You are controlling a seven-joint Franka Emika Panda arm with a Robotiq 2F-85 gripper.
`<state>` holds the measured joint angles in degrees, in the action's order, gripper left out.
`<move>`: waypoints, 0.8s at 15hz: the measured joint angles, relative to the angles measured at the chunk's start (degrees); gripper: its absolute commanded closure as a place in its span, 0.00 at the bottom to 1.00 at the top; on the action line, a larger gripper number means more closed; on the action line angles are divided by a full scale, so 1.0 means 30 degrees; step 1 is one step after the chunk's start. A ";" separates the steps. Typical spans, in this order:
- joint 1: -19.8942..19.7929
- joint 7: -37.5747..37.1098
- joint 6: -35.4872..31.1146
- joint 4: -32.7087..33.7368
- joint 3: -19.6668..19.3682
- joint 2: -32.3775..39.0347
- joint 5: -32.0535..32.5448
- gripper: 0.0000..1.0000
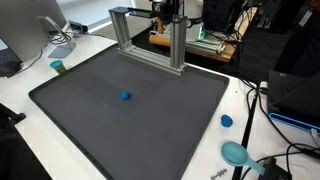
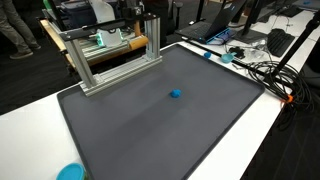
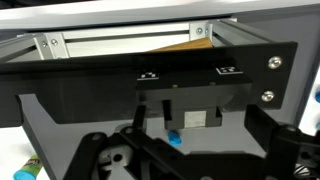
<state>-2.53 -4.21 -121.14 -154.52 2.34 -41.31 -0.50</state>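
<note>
Wrist view: hand [image 3: 195,165] spread wide, gripping nothing. Small, round blue ball [image 1: 126,96] sits on the dark matte mat [image 1: 90,115] in an exterior view, with a grooved aluminium frame [image 1: 178,45] behind.

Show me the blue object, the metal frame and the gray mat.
blue object [image 1: 125,96], in an exterior view, its middle.
metal frame [image 1: 178,45], in an exterior view, its front post.
gray mat [image 1: 130,135], in an exterior view, bare middle part.

White worktop [image 1: 35,78], carrying: one large dark grey rectangular mat [image 1: 150,125], laid flat; one small blue round piece [image 1: 125,96] near the mat's centre; one aluminium-profile frame [image 1: 150,42], upright at the mat's far edge; beside the mat, one small blue lump [image 1: 227,121], one teal scoop with a handle and black cables [image 1: 262,100].
</note>
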 measured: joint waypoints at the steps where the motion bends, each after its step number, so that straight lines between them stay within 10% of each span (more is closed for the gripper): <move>1: 0.0036 0.0000 -0.0087 0.0000 0.0007 0.0023 0.0000 0.00; 12: 0.0148 -0.0646 -0.0411 -0.0275 0.0418 0.0356 0.0013 0.24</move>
<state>-2.08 -6.14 -122.37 -155.34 3.59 -40.24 -0.46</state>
